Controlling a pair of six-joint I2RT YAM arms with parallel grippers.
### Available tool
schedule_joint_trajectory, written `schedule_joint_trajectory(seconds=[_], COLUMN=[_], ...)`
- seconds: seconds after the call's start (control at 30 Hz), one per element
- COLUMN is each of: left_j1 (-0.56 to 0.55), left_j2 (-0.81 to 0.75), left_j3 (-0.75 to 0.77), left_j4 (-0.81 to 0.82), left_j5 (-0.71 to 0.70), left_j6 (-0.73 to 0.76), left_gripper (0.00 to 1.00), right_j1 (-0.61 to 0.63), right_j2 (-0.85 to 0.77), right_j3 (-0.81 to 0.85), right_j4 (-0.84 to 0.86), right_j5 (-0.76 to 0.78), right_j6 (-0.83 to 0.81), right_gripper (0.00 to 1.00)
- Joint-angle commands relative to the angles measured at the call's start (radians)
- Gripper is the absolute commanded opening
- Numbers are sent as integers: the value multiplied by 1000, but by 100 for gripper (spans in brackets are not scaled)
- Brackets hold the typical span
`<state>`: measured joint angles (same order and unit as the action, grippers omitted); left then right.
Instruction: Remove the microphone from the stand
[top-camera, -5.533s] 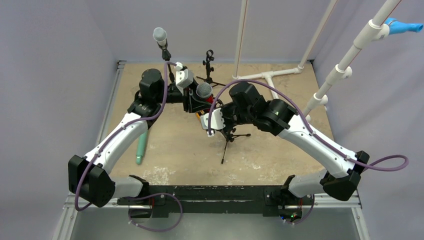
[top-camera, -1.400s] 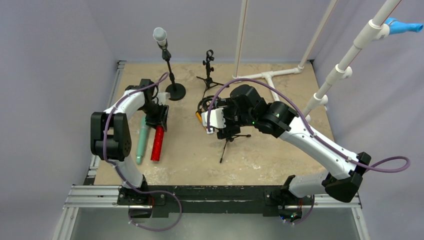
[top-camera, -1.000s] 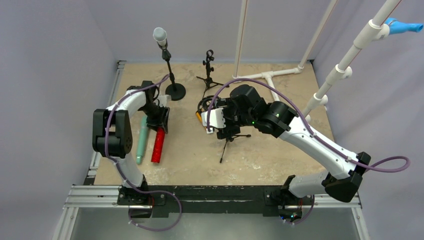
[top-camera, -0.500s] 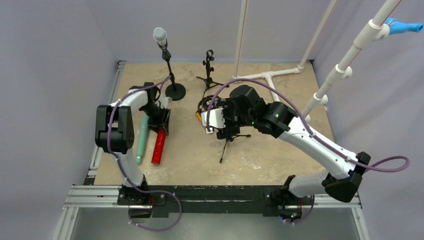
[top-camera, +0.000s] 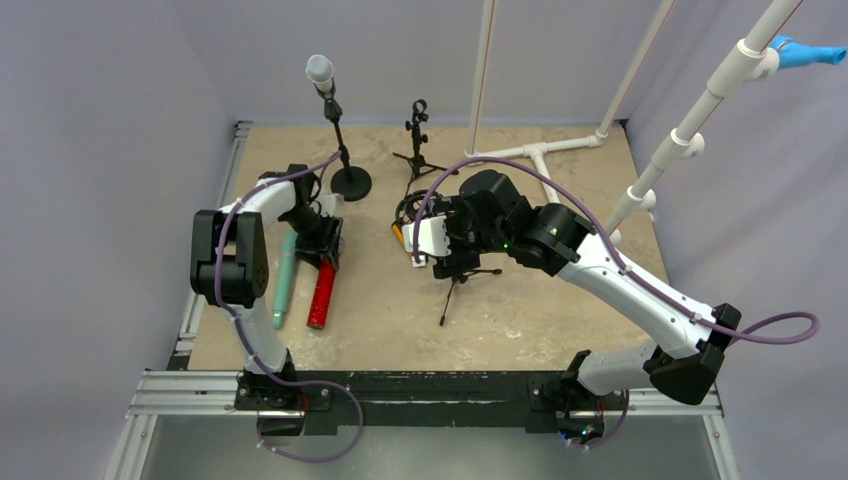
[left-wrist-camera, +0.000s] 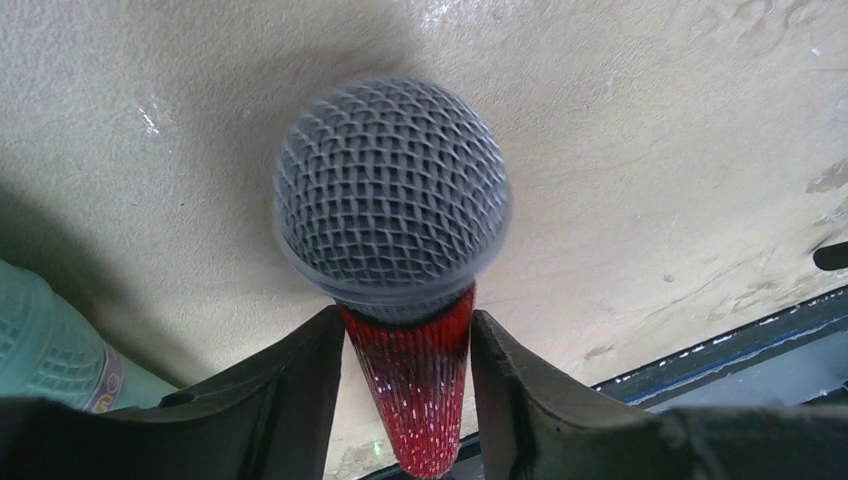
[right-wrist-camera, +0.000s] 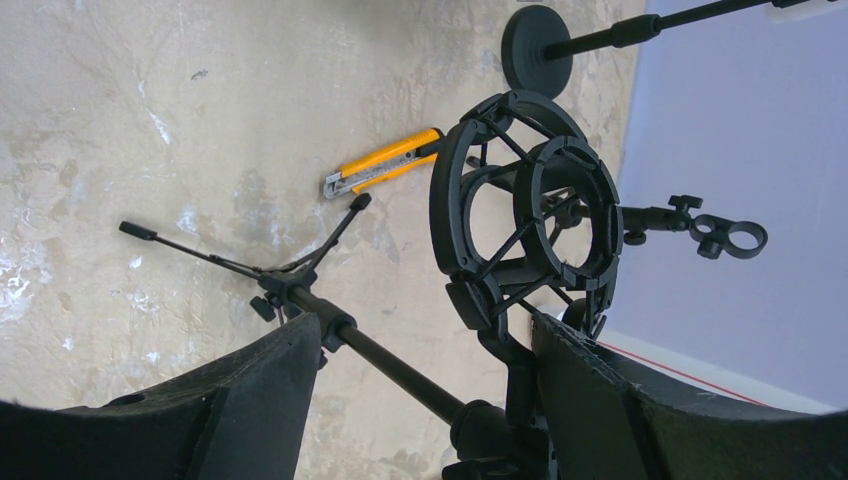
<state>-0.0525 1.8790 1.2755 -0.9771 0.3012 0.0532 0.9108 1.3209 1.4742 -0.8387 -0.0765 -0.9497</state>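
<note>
Left end effector straddles the red microphone; clamped or loosened, cannot tell. Mic was in the shock mount seconds ago, now lies on the surface beside teal microphone. Right end effector spread around emptied stand. Removal looks done.

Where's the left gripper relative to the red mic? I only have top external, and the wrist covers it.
Observer: In the left wrist view, the left gripper straddles the red microphone, on its handle just below the grille.
Operator: Clamped?
Observer: Can't tell. Both fingers lie close along the handle, with no clear gap.
Operator: Is the stand's cradle empty?
Observer: Yes. The right wrist view shows the shock mount with nothing in its rings.
</note>
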Motion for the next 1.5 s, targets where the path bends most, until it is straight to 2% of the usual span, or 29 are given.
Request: schedule_joint_trajectory(seconds=[0.0,0.17,0.4,0.5,0.57,0.8,1.03,1.2,1.47], left_j1=[6,6,6,6,6,6,3,4,5], left_j2=[-52,-71,-143,-194,-226,-345,-512,-646,-799], left_j3=[33,38,64,91,115,185,153,79,-16], left_j4=[6,1,-17,-35,-54,-90,-38,28,146], left_j5=[4,0,-7,-9,-7,22,134,222,335], left_j6=[-10,-12,-10,-6,-2,33,96,158,186], left_gripper=[49,58,64,67,69,71,71,71,71], right_j1=[-3,-4,-4,-4,-4,-4,-5,-76,-266], right_j2=[-7,1,4,9,11,24,25,-44,-198], right_j3=[10,17,34,57,74,164,243,155,-49], right_j4=[11,19,21,19,16,15,51,120,179], right_j5=[12,14,21,16,9,-25,-40,-56,-248], right_j6=[25,31,40,51,60,117,230,329,451], right_gripper=[75,75,76,97,98,99,99,96,93])
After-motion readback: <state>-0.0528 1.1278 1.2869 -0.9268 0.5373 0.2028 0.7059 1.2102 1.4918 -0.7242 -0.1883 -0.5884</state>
